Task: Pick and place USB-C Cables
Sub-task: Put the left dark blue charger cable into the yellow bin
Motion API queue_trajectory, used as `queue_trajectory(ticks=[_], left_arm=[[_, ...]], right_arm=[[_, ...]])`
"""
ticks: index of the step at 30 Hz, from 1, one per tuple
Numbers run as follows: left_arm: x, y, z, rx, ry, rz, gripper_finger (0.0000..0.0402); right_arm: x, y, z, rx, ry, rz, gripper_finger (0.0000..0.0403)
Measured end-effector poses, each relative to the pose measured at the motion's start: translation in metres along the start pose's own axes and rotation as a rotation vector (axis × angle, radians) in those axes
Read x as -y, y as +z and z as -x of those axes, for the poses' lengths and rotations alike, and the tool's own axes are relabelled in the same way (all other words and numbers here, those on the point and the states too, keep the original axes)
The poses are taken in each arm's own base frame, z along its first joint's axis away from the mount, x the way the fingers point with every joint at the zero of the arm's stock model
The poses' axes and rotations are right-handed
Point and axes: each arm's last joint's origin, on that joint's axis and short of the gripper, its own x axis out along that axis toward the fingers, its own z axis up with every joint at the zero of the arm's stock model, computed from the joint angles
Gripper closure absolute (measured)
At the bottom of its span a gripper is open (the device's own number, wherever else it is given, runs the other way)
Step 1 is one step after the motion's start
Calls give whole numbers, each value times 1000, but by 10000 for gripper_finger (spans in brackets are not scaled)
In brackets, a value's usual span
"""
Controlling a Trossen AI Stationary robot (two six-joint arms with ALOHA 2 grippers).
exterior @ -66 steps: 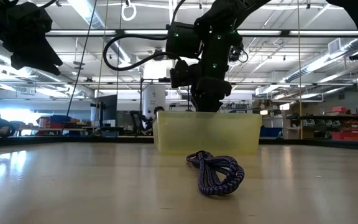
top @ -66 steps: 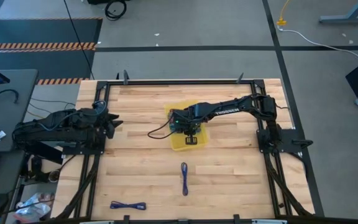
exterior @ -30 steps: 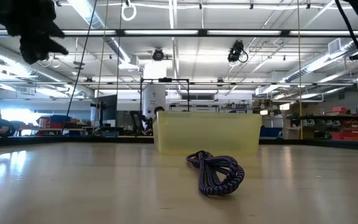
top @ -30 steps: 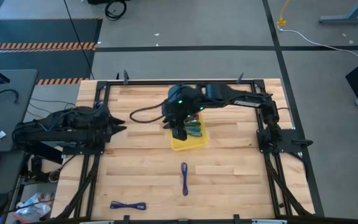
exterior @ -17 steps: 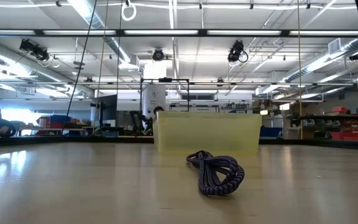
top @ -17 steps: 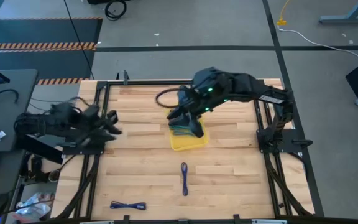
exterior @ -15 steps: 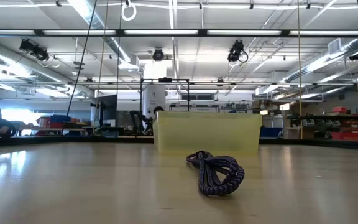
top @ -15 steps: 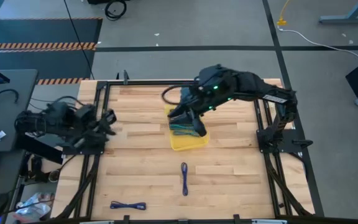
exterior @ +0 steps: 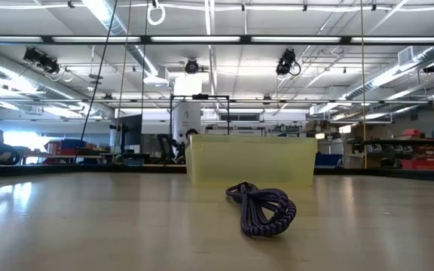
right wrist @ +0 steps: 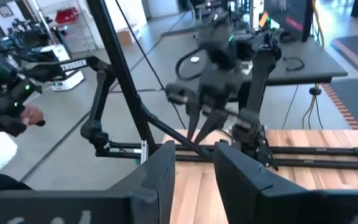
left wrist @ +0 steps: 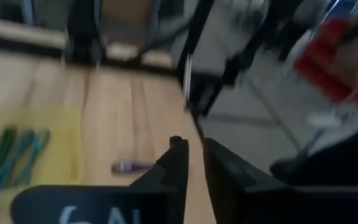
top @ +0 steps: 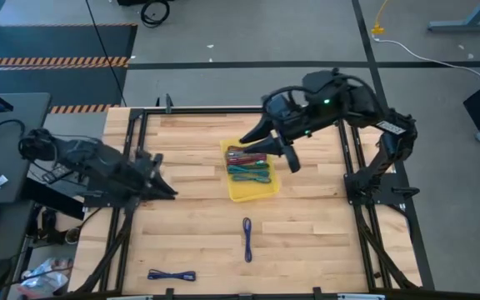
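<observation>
The yellow tray [top: 250,190] sits mid-table and holds maroon [top: 244,154], teal [top: 250,167] and green [top: 252,178] USB-C cables. A purple cable bundle [top: 247,239] lies on the wood nearer the front edge, in front of the tray [exterior: 251,160] in the low view [exterior: 262,209]. Another blue one [top: 172,275] lies at the near left. My right gripper [top: 267,152] hangs high over the tray's far side, open and empty [right wrist: 194,165]. My left gripper [top: 167,185] hovers at the table's left, its fingers [left wrist: 194,163] a narrow gap apart, with nothing between them.
Black rails frame the table on the left [top: 132,142], far and right [top: 352,167] sides. Bare wood [top: 198,225] lies between the tray and the near cables. A hand [right wrist: 14,115] holding a control arm shows in the room beyond the table.
My right gripper has risen out of the tray, drawn back toward the far right and tipped up until it points toward the table's left. My left arm has lifted out of the low view and swung its gripper a little toward the near edge. The cables have not moved.
</observation>
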Motion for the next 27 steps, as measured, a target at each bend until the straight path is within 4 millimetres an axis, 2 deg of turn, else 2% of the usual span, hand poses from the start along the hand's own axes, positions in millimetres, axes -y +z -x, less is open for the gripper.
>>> queue_trajectory(ticks=[4, 8, 13, 16, 21, 27], left_arm=[[13, 6, -17, -148, 25, 1, 366], [23, 0, -29, -249, 84, 30, 380], [30, -24, -37, -410, 205, 127, 390], [35, -43, -42, -548, 313, 203, 390], [52, -72, -63, -713, 397, 243, 390], [75, -103, -99, -802, 388, 264, 390]], right_arm=[[-7, 7, 26, 38, 1, 9, 288], [-17, 14, 65, 88, -8, 4, 288], [-34, 17, 114, 151, 10, -15, 288], [-41, 18, 135, 182, 28, -30, 288], [-49, 18, 156, 219, 46, -43, 288], [-49, 18, 158, 222, 48, -38, 288]])
